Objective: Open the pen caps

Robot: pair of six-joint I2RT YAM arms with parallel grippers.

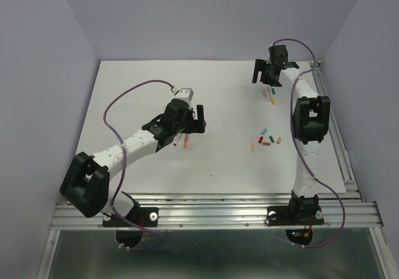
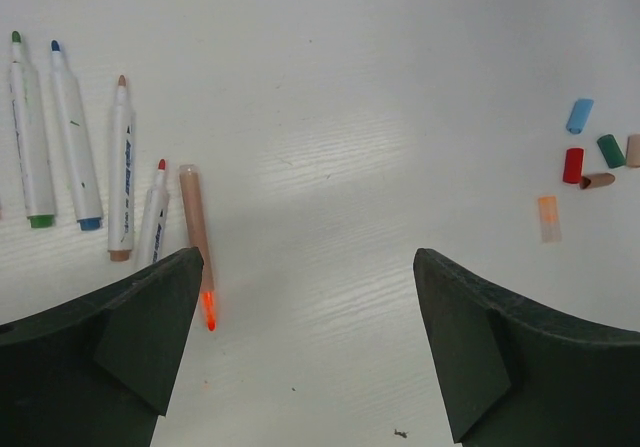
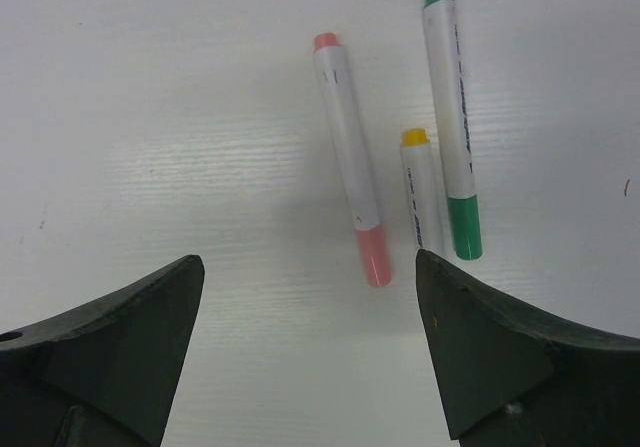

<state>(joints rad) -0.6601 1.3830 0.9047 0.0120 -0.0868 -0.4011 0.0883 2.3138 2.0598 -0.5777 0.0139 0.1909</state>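
My left gripper [image 2: 305,267] is open and empty above the table, mid-left in the top view [image 1: 194,120]. Several uncapped pens lie to its left: green [image 2: 30,132], blue [image 2: 75,137], brown [image 2: 120,172], red [image 2: 155,217] and orange [image 2: 194,222], which is beside the left finger. Loose pen caps [image 2: 585,162] lie in a cluster far to its right, and also show in the top view [image 1: 266,138]. My right gripper [image 3: 305,267] is open and empty at the far right [image 1: 262,76]. In front of it lie three capped pens: pink [image 3: 350,157], yellow [image 3: 421,192] and green [image 3: 450,117].
A metal rail [image 1: 340,141] runs along the table's right edge, beside the right arm. Purple cables loop over both arms. Grey walls close in the table at the back and sides.
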